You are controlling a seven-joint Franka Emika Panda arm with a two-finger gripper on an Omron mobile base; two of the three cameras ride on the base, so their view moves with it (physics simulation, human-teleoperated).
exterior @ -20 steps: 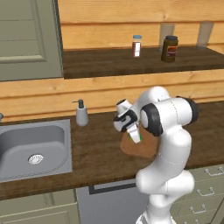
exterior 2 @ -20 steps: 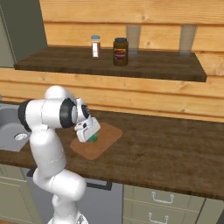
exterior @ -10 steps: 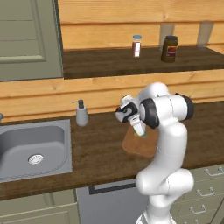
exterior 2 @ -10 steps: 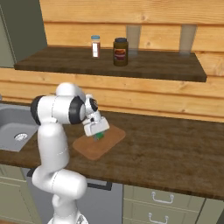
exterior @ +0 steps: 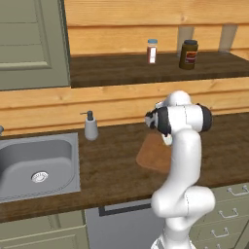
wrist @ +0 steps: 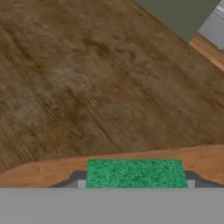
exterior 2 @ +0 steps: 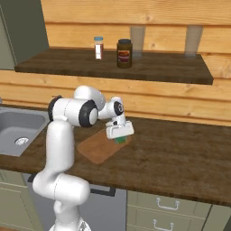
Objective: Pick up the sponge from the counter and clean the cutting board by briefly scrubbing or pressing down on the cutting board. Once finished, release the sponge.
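Observation:
The green sponge sits between my two fingertips, and the gripper is shut on it. From the right base view, the gripper points down at the far right corner of the cutting board, with the sponge just below it, low on the wood. I cannot tell if it presses down. The cutting board lies on the dark counter, partly hidden by my arm. In the hand view, the board is an orange band around the sponge, with the counter beyond.
A steel sink is set into the counter at the left, with a soap dispenser beside it. On the higher shelf stand a small shaker and a dark jar. Drawers front the counter below.
My gripper has carried the sponge to the right across the cutting board, from its near middle to its far right corner. The arm has stretched out further.

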